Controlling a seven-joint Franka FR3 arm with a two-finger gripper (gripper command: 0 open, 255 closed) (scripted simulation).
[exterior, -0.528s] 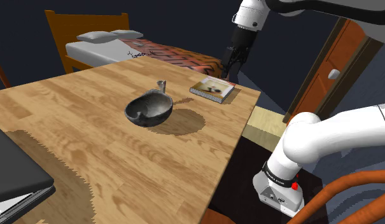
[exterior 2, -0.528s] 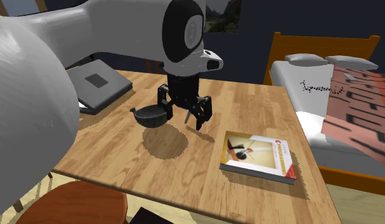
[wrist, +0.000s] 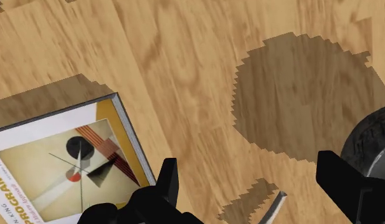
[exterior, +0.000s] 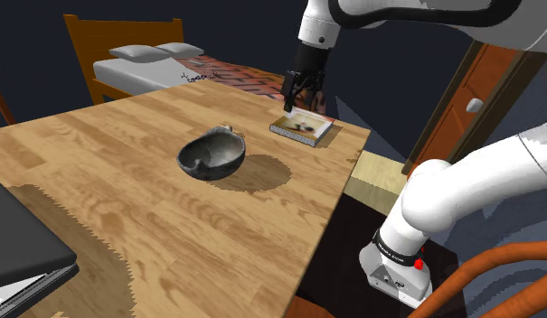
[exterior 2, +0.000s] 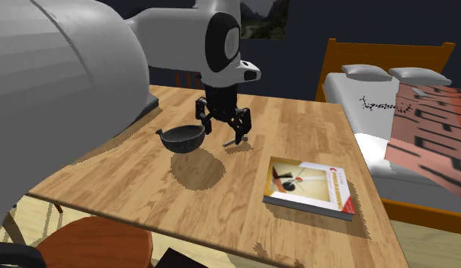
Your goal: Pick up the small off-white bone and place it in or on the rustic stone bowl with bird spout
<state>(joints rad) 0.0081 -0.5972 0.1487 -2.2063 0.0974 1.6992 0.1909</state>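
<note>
Black gripper [exterior 2: 225, 137], fingers spread wide, hangs over the small pale bone [wrist: 272, 206] lying beside the dark stone bowl [exterior 2: 183, 138] — nothing grasped yet — pickup and placement both to do.

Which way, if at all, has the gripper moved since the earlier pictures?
Yes. In the shoulder view the gripper has shifted left along the book, from its right end toward its middle, nearer the bowl.

You're seeing a white arm [exterior: 461, 194] wearing dark joints, an all-black gripper [exterior 2: 223, 135], and a red button [exterior: 418, 264] showing near its base.
</note>
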